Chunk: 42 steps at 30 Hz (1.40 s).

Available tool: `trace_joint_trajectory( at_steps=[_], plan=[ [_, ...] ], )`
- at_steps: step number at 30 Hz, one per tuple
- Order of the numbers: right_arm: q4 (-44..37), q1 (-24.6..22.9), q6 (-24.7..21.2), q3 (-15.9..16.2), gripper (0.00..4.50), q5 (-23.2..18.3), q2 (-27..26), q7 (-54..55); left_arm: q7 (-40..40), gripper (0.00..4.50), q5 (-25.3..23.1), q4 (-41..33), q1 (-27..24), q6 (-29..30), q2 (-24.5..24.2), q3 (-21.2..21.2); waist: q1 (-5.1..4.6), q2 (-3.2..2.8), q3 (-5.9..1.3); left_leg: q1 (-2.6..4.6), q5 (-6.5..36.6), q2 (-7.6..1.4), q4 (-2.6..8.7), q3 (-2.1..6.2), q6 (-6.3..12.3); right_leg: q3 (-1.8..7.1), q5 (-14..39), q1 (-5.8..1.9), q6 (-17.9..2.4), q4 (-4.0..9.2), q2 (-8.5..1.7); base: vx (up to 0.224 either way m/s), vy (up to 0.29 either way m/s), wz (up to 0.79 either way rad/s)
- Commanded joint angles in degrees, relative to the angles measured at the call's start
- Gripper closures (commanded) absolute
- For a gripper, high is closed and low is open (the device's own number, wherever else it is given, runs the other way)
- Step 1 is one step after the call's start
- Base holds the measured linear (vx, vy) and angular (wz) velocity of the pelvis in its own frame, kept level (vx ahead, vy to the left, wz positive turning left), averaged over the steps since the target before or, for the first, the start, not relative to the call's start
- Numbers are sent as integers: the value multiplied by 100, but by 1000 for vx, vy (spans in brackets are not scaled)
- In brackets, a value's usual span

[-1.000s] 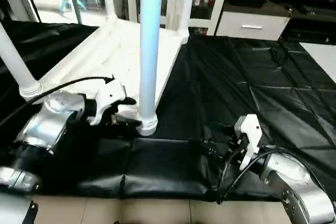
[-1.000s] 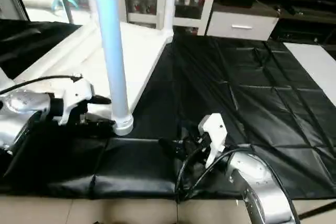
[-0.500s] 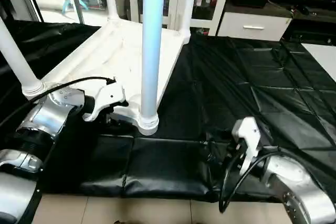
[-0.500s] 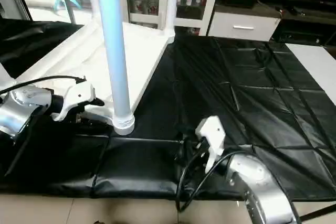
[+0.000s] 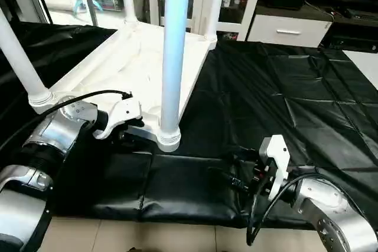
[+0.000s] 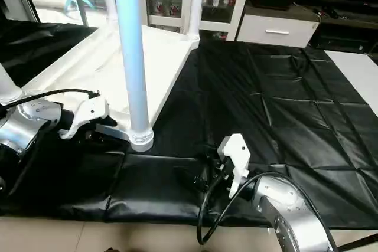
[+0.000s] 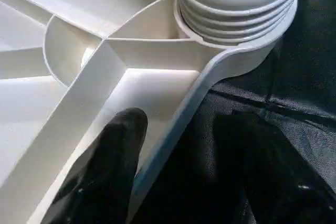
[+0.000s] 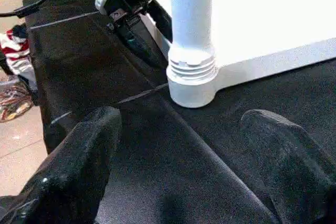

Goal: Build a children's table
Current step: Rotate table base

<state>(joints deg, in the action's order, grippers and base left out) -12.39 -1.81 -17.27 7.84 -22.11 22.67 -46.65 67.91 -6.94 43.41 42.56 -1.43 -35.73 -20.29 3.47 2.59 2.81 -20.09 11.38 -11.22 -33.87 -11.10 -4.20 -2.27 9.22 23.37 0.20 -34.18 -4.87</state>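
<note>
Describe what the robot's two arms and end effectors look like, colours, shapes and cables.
Both forearms are rounded, shiny silver shells. Each ends in a white plastic wrist housing carrying an end effector of two matte black rounded fingers: the left end effector and the right end effector. A thin black cable arcs over the left forearm; looped black cables hang at the right wrist.

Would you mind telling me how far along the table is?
All four legs stand in the corner sockets of the upside-down top. In hand: the left gripper straddles the top's near rim beside the nearest leg; the right gripper hovers open over the mat. Left, probably: turning the table upright.
</note>
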Motion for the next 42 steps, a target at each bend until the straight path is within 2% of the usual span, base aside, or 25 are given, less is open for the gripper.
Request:
trace_joint_trajectory(
  at_steps=[1, 4, 7, 10, 16, 20, 22, 23, 25, 26, 31, 34, 38, 42],
  plan=[
    [0, 78, 55, -79, 52, 32, 3, 35, 2, 198, -267, 0, 28, 25, 50, -265, 15, -90, -342, 53, 1466, -188, 453, 91, -65, 200, 1110, -246, -1213, 319, -286, 0, 0, 0],
    [19, 97, 66, -79, 52, 38, -2, 45, -112, 231, -460, 17, 45, 14, 46, -349, 15, -85, -337, 52, 1523, -189, 457, 96, -80, 203, 1240, -245, -1177, 330, -296, 0, 0, 0],
    [30, 110, 73, -81, 52, 38, -2, 58, -133, 242, -622, -22, 40, 41, 10, -445, 10, -91, -334, 53, 1559, -195, 462, 102, -91, 203, 1313, -242, -1149, 339, -296, 0, 0, 0],
    [69, 147, 95, -87, 52, 45, -10, 80, -120, 273, -784, -225, -73, 304, -41, -525, 1, -99, -340, 51, 1503, -197, 459, 102, -93, 204, 1213, -243, -1177, 323, -293, 0, 0, 0],
    [106, 168, 120, -105, 52, 48, -10, 88, 18, 315, -227, -962, -405, 1254, 172, -140, -7, -99, -347, 52, 1370, -196, 447, 88, -75, 198, 948, -249, -1342, 284, -288, 0, 0, 0],
    [131, 184, 128, -109, 52, 45, -12, 89, -313, 341, -32, -1440, -601, 1856, 429, 109, 10, -86, -342, 51, 1402, -197, 443, 77, -27, 196, 979, -251, -1388, 299, -288, 0, 0, 0],
    [142, 190, 135, -107, 52, 45, -16, 88, -647, 348, 17, -1586, -696, 2266, 632, 263, 7, -92, -333, 41, 1500, -189, 444, 82, -17, 193, 1182, -253, -1336, 323, -288, 0, 0, 0],
    [145, 193, 138, -104, 52, 47, -17, 90, -737, 353, 20, -1645, -728, 2418, 685, 303, 6, -76, -324, 39, 1566, -182, 447, 83, -2, 193, 1372, -246, -1261, 355, -288, 0, 0, 0],
    [153, 201, 145, -109, 52, 48, -20, 97, -1018, 364, -32, -1905, -877, 2874, 826, 365, -24, -62, -326, -2, 1574, -186, 464, 107, -19, 188, 1550, -280, -1157, 356, -295, 0, 0, 0],
    [157, 203, 150, -115, 52, 50, -22, 102, -1184, 368, -36, -2144, -1009, 3142, 935, 403, -35, -55, -316, 10, 1643, -179, 461, 109, 4, 181, 1786, -255, -1072, 401, -294, 0, 0, 0],
    [176, 196, 169, -131, 52, 56, -16, 108, -1376, 385, -86, -2748, -1300, 3637, 1105, 304, -113, -66, -323, -11, 1539, -189, 456, 122, 88, 179, 1770, -246, -1051, 416, -279, 0, 0, 0],
    [177, 191, 171, -149, 52, 60, -15, 121, -1414, 402, -59, -3063, -1433, 3912, 1177, 202, -119, -77, -320, -4, 1582, -176, 452, 116, 128, 177, 1792, -233, -1043, 432, -264, 0, 0, 0],
    [181, 188, 185, -159, 52, 65, -17, 141, -1487, 414, -106, -3459, -1595, 4082, 1200, 42, -127, -82, -321, -1, 1595, -183, 453, 115, 137, 181, 1756, -224, -1045, 434, -259, 0, 0, 0],
    [185, 181, 187, -173, 52, 60, -13, 147, -1316, 429, -67, -3831, -1749, 3512, 1105, -123, -127, -76, -314, -8, 1686, -174, 461, 124, 153, 174, 1934, -214, -958, 462, -254, 0, 0, 0]
  ],
)
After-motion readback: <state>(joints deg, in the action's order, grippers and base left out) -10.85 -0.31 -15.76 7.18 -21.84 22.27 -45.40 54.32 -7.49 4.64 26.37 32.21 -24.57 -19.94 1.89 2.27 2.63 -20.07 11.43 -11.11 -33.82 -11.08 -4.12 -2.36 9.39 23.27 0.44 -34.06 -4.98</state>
